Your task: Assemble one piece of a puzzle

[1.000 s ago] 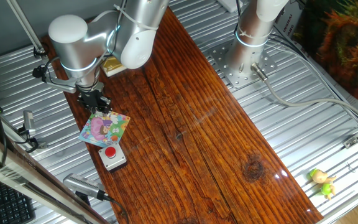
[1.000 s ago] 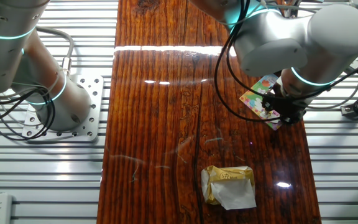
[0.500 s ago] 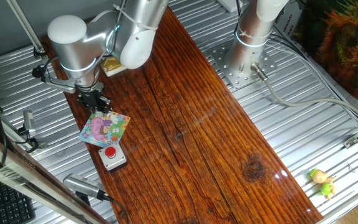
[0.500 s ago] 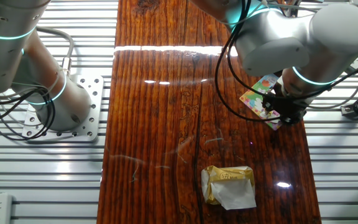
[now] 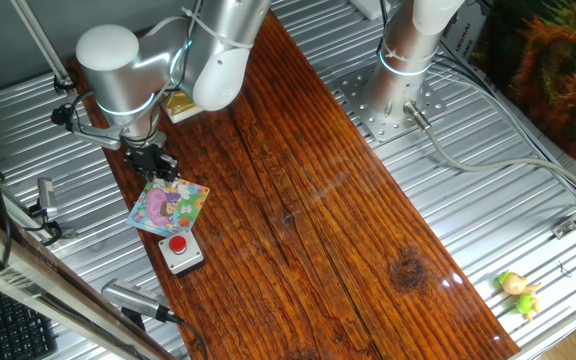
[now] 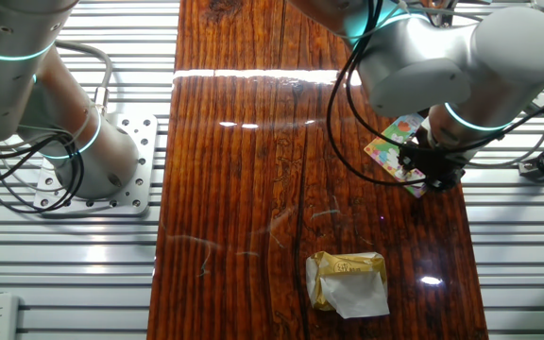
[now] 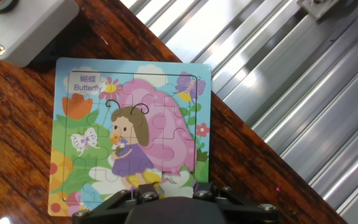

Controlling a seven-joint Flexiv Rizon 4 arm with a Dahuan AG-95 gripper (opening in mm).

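The puzzle [image 5: 169, 207] lies flat near the left edge of the wooden tabletop [image 5: 318, 190], just beside a grey box with a red button [image 5: 180, 250] that sits on its near side. The gripper [image 5: 155, 164] stands at the puzzle's far edge, its black fingers pointing down at the board.

From the other fixed view the puzzle [image 6: 397, 144] shows only in part, as the arm's wrist covers much of it; the gripper [image 6: 434, 174] is dark there and low over the board's corner. This view also shows a crumpled yellow-and-white wrapper [image 6: 348, 280] on the wood, well apart from the puzzle.

The hand view gives the picture itself: the puzzle [image 7: 129, 130] reads "Butterfly", with a girl in purple before pink wings, and the interlocking seams are plain. The box's corner [image 7: 27, 28] shows at top left, close to the board. The gripper [image 7: 166, 202] is seen only as its black base at the bottom edge, so I cannot tell how wide the fingers stand.
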